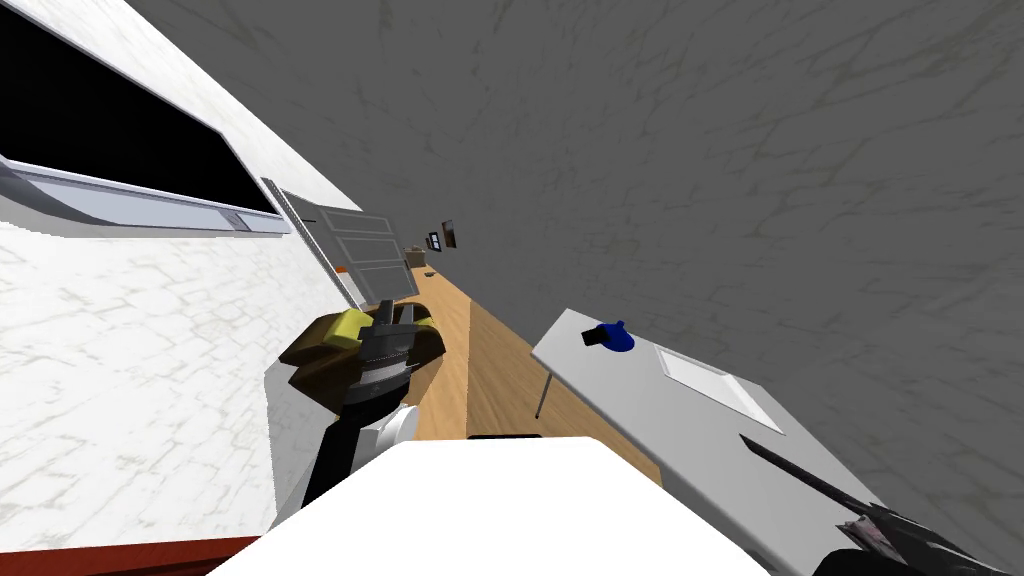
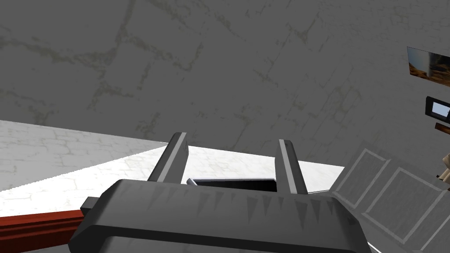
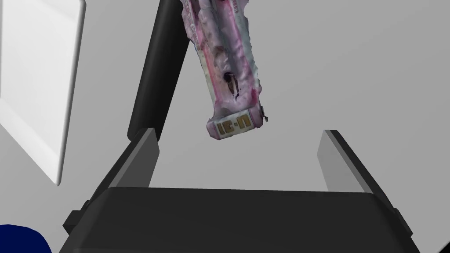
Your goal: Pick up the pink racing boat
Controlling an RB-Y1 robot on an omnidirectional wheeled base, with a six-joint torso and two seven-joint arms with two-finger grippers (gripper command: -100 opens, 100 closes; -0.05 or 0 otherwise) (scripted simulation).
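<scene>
A long grey table (image 1: 640, 425) stands on the wooden floor (image 1: 485, 375) to the robot's right, and everything of the task lies on its top. The largest thing on the table is a white flat panel (image 1: 715, 385), set near the middle of the tabletop. Further along the table towards the robot lies a black bar (image 3: 156, 70), long and round-ended, flat on the grey surface. Just beside that bar, on the same part of the table, rests the pink racing boat (image 3: 228, 70), a narrow hull mottled pink and white, with a pale end plate bearing gold lettering turned towards the hand. Whether boat and bar touch cannot be told. At the table's far end, beyond the white panel, sits a small blue object (image 1: 612, 338) with a black part on it. The right gripper (image 3: 239, 131) hangs over the table with its two blades spread wide and nothing between them. The boat's lettered end lies just past the fingertips, in line with the gap and clear of both blades. The left gripper (image 2: 233, 142) is raised well away from the table, on the robot's left, its blades likewise parted and empty.
</scene>
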